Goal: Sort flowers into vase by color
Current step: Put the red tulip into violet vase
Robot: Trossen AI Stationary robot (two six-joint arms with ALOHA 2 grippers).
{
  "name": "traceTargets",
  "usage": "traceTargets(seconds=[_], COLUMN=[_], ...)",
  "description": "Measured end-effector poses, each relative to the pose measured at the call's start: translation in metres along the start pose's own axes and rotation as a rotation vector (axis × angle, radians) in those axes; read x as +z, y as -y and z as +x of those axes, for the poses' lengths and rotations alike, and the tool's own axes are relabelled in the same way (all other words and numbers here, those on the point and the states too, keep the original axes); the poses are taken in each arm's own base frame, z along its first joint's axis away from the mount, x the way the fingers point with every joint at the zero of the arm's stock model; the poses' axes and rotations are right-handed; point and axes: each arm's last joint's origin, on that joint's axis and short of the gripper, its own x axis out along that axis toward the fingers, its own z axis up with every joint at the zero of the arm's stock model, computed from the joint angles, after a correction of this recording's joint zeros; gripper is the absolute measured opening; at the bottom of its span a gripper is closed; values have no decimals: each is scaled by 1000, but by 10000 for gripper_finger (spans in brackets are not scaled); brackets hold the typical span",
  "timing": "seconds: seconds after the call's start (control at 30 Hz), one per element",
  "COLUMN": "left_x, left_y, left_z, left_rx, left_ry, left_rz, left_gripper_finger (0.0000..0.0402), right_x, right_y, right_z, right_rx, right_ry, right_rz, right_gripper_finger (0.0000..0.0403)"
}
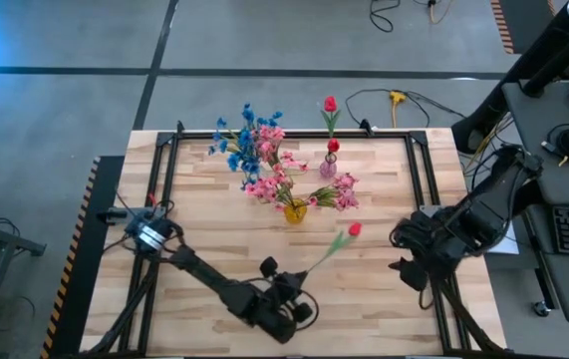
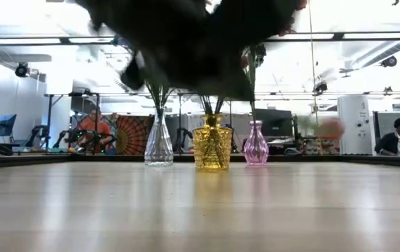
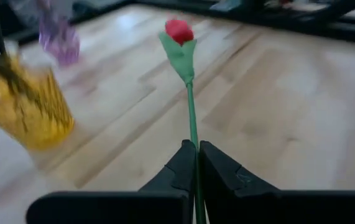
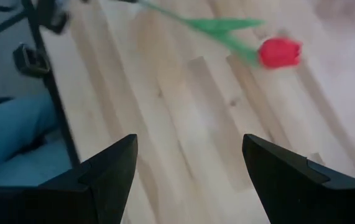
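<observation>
A: Where is the red tulip [image 1: 354, 229]?

B: Held above the table [image 1: 384, 189], in front of the yellow vase [image 1: 295, 211]. Its thin green stem [image 3: 193, 124] is clenched between the left gripper's [image 3: 198, 155] 2 fingers.

A: And the other flowers?

B: Blue blossoms [image 1: 236, 145] and pink sprays [image 1: 274, 170] crowd the vases. 2 red buds [image 1: 331, 104] stand in the pink vase [image 1: 328, 168].

A: The right gripper [image 4: 189, 168]?

B: Released, fingers spread wide, waiting near the table's right edge.
</observation>
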Motion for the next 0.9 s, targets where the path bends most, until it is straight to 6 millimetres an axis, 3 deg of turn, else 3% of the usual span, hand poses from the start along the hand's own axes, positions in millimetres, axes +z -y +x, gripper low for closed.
traceTargets(seconds=[0.3,0.63,0.9], left_x=[50,52,98], left_y=[0,6,2], left_z=[-62,-114,-148], left_rx=[-81,-155,-468], left_ry=[101,165,230], left_rz=[140,341,600], left_gripper_finger=[0,0,0], right_x=[-29,-68,-82], right_y=[-13,-28,-27], right_z=[13,42,67], right_rx=[16,199,204], right_ry=[233,318,315], right_rz=[-7,-65,-73], right_gripper_finger=[281,281,281])
